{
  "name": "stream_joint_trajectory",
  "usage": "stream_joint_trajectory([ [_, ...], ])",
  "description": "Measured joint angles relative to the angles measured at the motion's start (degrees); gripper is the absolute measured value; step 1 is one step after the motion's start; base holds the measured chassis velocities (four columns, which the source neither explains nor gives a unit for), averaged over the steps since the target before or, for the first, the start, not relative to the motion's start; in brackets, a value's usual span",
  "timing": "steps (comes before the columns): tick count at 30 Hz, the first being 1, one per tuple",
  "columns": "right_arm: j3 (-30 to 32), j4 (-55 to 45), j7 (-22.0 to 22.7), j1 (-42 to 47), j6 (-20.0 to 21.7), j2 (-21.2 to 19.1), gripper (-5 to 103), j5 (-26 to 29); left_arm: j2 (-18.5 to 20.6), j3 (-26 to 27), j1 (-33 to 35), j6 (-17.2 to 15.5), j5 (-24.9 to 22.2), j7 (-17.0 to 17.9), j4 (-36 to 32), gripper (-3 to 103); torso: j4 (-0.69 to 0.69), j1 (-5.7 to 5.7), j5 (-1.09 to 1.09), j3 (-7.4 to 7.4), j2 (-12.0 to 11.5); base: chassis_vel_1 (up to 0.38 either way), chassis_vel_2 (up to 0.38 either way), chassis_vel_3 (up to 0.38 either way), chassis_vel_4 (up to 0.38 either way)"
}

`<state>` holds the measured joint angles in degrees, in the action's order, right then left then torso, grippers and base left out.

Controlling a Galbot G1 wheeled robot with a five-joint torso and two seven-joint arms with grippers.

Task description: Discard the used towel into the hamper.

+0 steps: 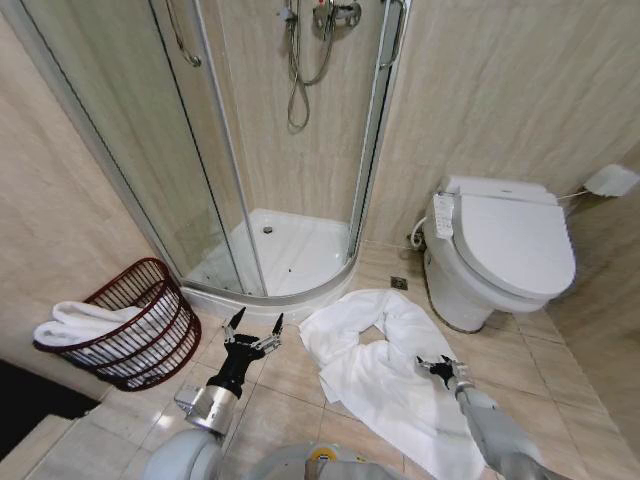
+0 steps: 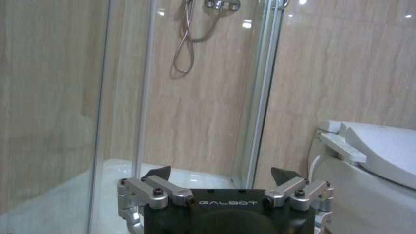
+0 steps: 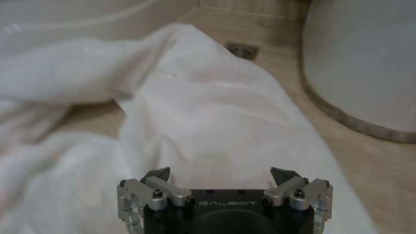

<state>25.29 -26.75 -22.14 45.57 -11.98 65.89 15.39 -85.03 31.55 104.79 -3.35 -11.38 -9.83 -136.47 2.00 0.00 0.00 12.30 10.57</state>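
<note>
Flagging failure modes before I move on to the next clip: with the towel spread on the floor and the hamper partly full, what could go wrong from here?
1. The large white towel sprawls across the tiled floor beside the white toilet; the open right gripper, low over it, may pinch only one layer, so the rest drags.
2. The round dark red-brown slatted hamper already holds a rolled white towel, so another may hang over its rim.
3. The hamper sits on the robot's left, beyond the open left gripper, so carrying across could snag.

Bathroom. Walls clad in beige stone-look tile; floor of matching beige tiles with pale grout. Corner shower stall with curved glass doors and white tray; chrome mixer and hose on the back wall. White toilet, lid closed, to the right. Small floor drain between stall and toilet. Light even, glare on glass.
</note>
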Motion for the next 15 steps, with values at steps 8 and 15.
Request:
stream_joint_trajectory([
  [8, -1.35, 1.48, -3.21, -2.38, 0.78, 1.48, 100, 2.42, 0.00, 0.00, 0.00, 0.00, 0.00, 0.00, 0.00, 100, -0.01, 0.00, 0.00, 0.01, 0.01, 0.000, 0.000, 0.000, 0.000],
  [15, -0.48, 5.21, -6.14, -5.17, 3.92, 2.42, 100, 1.07, 0.00, 0.00, 0.00, 0.00, 0.00, 0.00, 0.00, 100, -0.01, 0.00, 0.00, 0.01, 0.01, 0.000, 0.000, 0.000, 0.000],
])
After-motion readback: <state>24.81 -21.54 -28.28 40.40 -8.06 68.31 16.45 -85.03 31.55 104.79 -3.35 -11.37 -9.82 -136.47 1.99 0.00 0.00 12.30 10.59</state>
